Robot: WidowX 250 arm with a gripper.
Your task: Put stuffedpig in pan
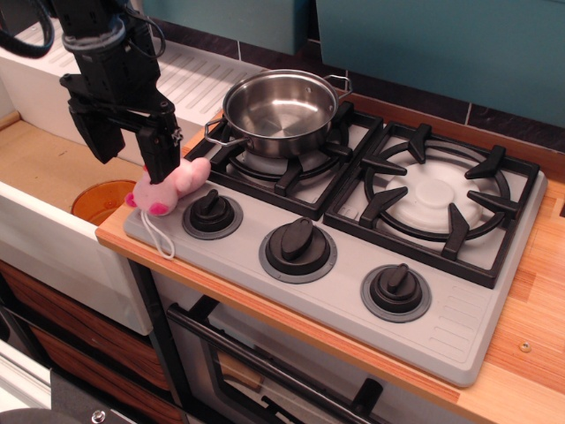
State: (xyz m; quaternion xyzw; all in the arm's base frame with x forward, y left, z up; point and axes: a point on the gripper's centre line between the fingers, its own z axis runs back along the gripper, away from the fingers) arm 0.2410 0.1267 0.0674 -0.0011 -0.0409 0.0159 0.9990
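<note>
Spanning the wooden worktop [530, 291], a grey hob [441, 327] carried two black grates and three knobs, with teal wall panels behind and a sink to the left. The stuffedpig [172, 187] lay on the hob's front-left corner, its string trailing forward. The pan [281, 110] sat on the rear-left burner. The pincer [131, 148], jaws spread and released, hung over the pig.

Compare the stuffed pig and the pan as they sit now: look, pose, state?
The stuffedpig is soft pink plush; the pan is shiny steel. The stuffedpig lies on its side at the stove's front-left corner by a knob, while the pan stands upright on the rear-left burner. The open hand is right at the stuffedpig; the pan is empty with nothing near it. Both rest on the stove top.
</note>
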